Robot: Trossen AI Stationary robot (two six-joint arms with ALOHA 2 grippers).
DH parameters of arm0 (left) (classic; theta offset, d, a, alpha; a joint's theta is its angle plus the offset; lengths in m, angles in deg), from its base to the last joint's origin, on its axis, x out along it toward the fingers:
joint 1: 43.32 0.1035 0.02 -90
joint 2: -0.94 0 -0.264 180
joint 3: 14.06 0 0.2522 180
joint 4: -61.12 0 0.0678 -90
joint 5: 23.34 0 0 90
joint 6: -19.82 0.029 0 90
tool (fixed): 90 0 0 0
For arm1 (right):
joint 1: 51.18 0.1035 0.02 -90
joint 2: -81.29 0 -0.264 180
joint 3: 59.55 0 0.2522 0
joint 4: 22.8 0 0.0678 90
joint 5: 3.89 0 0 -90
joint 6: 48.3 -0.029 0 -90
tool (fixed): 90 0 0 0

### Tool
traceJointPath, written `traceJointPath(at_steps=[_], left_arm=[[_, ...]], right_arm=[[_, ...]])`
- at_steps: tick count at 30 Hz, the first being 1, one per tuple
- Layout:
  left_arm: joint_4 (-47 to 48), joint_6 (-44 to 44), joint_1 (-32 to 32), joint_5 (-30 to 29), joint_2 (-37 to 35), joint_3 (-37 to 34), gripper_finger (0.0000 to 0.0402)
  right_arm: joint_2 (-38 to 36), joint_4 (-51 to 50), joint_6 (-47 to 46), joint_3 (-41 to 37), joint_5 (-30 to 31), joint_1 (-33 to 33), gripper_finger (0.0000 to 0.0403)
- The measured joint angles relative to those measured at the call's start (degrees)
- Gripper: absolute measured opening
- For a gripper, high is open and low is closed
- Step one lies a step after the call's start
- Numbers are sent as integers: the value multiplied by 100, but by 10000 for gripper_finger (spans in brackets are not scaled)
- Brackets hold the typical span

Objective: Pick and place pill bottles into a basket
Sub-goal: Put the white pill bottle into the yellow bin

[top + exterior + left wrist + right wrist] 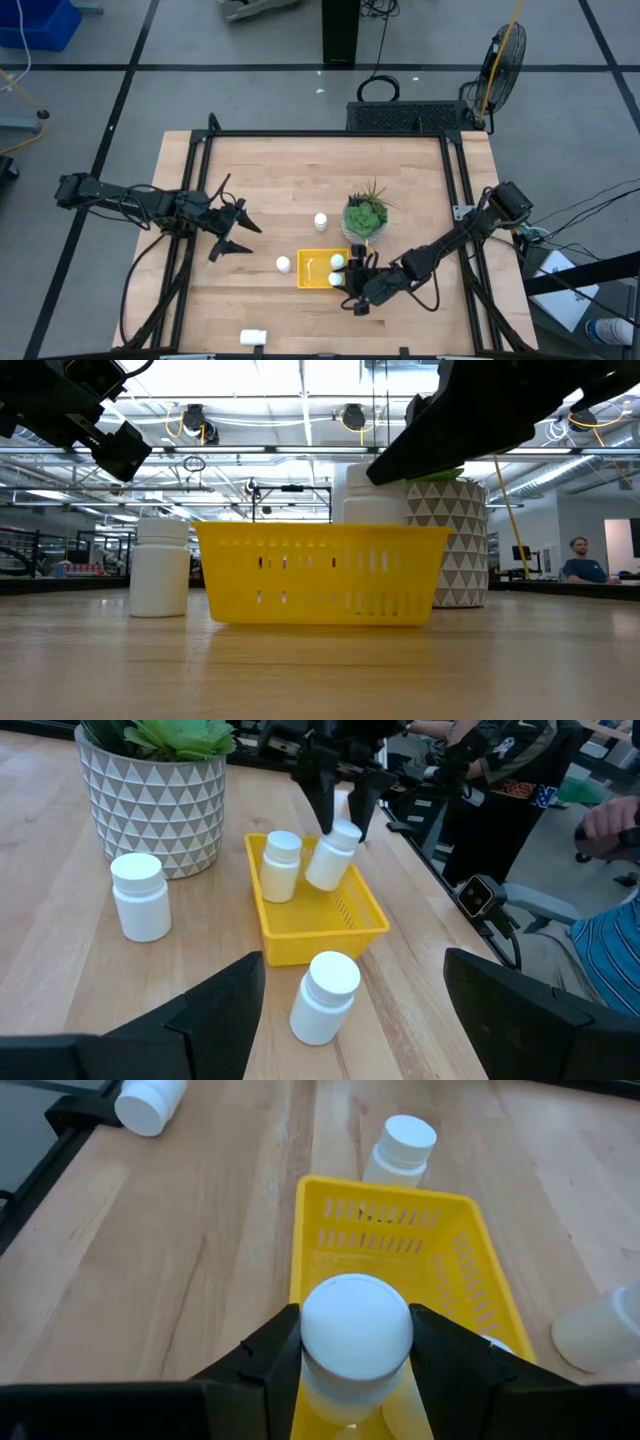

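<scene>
The yellow basket (318, 268) sits on the table in front of the plant pot (365, 215). My right gripper (350, 285) is shut on a white pill bottle (333, 855) over the basket's right part. One bottle (281, 865) stands in the basket. Others stand on the table left of the basket (283, 264) and beyond it (320, 220). One lies on its side near the front edge (253, 338). My left gripper (235, 232) is open and empty, left of the basket. My right gripper pinches the bottle's upper end, at and just below its cap (356, 1325), between its two fingers (270, 1355). The fingers come from above, slanting down. The bottle hangs tilted, base down inside the basket; whether it touches the basket floor, I cannot tell.
The pale triangle-patterned pot (150, 805) with the green plant stands just behind the basket's right side. Black frame rails (200, 150) run along the table's left, far and right edges. A person (578, 555) sits in the room beyond the table.
</scene>
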Motion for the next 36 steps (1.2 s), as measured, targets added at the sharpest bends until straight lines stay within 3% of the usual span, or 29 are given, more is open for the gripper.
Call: traceJointPath(at_steps=[21,31,36], left_arm=[[0,-4,-97,-1,1,0,310],[-2,-4,-197,-8,0,0,310],[0,-6,-197,-9,0,0,310]], right_arm=[[0,-42,-170,-2,164,111,151],[0,1154,-297,-711,159,111,153],[0,1199,-297,-758,140,111,165]])
